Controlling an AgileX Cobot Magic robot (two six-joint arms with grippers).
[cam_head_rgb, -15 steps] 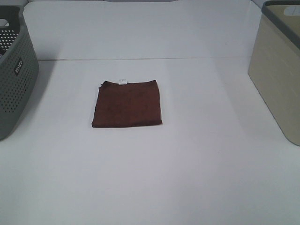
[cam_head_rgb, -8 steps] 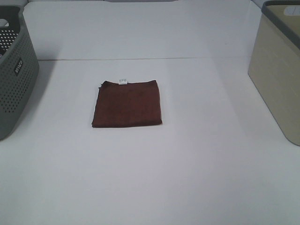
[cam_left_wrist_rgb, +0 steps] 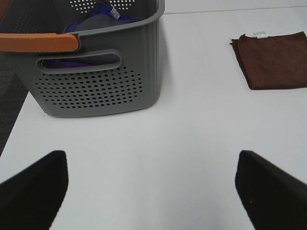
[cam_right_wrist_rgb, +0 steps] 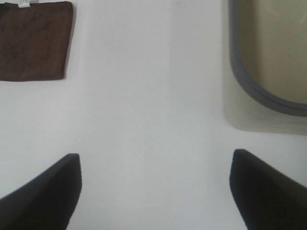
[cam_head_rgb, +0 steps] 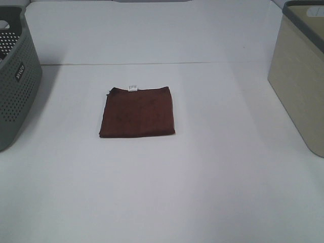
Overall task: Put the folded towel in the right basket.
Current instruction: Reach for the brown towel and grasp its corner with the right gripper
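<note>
The folded towel, dark reddish-brown with a small white tag at its far edge, lies flat on the white table, left of centre. It also shows in the left wrist view and the right wrist view. The right basket, beige with a dark grey rim, stands at the table's right edge and shows in the right wrist view. Neither gripper appears in the high view. My left gripper is open and empty. My right gripper is open and empty, between towel and basket.
A grey perforated basket with a small label stands at the table's left edge. In the left wrist view it has an orange handle and holds blue and grey cloth.
</note>
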